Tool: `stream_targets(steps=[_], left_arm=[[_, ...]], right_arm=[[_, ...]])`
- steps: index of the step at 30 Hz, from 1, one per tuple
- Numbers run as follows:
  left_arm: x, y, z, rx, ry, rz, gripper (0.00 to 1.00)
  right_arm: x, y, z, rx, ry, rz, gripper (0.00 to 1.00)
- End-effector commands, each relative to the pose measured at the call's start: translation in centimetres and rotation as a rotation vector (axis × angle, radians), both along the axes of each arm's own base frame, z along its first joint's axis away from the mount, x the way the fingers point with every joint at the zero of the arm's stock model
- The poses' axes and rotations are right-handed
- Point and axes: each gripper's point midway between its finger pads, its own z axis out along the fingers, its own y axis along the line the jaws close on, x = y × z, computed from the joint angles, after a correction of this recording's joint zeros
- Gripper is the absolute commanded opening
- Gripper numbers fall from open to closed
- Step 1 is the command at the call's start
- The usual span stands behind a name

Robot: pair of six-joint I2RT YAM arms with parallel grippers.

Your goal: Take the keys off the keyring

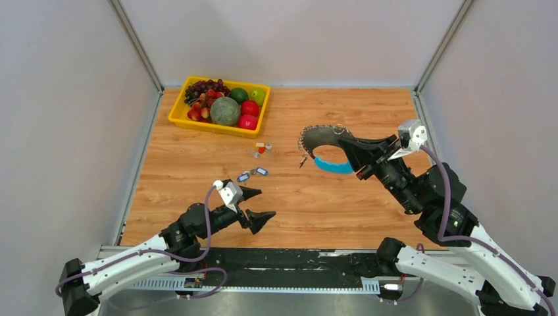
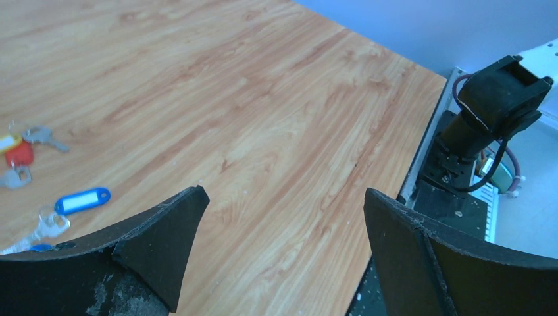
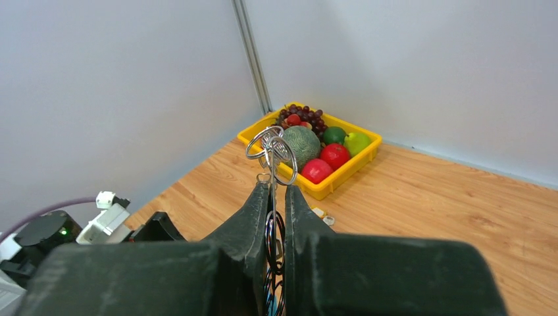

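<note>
My right gripper is shut on the keyring, a hoop fringed with silvery pieces and with a blue arc, and holds it tilted above the table. One key dangles from its left side. In the right wrist view my gripper pinches the wire, and small silvery rings stick up past the fingertips. Loose keys lie on the table: two with blue tags and a red and orange group. My left gripper is open and empty, low, near the blue-tagged keys.
A yellow fruit tray with melon, grapes and apples stands at the back left, also in the right wrist view. Grey walls close the table on three sides. The right arm's base stands at the table's near edge.
</note>
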Motion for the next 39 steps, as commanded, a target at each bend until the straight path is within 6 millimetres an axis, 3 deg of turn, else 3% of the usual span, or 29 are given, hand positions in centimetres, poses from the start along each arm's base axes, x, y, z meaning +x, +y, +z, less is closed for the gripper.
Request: stream_targets(steps=[1, 8, 13, 18, 24, 27, 32, 39], left_arm=[[0.0, -1.5, 5.5, -0.1, -0.327, -0.073, 1.0], [2.3, -4.3, 7.1, 0.017, -0.486, -0.075, 0.97], [3.8, -4.1, 9.5, -0.036, -0.541, 0.02, 0.91], [3.7, -3.8, 10.2, -0.147, -0.451, 0.062, 0.81], [3.5, -4.7, 11.0, -0.138, -0.508, 0.048, 0.74], [3.5, -5.5, 12.5, -0.153, -0.544, 0.03, 0.73], [4.2, -6.4, 13.0, -0.143, -0.564, 0.04, 0.73], [4.5, -6.2, 14.2, -0.159, -0.584, 0.064, 0.57]], right_arm=[[-1.8, -0.6, 4.3, 0.126, -0.051, 0.064, 0.0], [-2.2, 0.5, 4.7, 0.137, -0.049, 0.12, 0.0], [-2.4, 1.3, 4.8, 0.139, -0.052, 0.152, 0.0], [-2.1, 2.1, 4.7, 0.136, -0.051, 0.168, 0.0], [-2.2, 2.9, 4.6, 0.137, -0.051, 0.196, 0.0], [-2.2, 3.3, 4.6, 0.139, -0.05, 0.21, 0.0], [-2.4, 3.8, 4.6, 0.137, -0.053, 0.235, 0.0], [-2.3, 4.0, 4.2, 0.129, -0.05, 0.237, 0.0]])
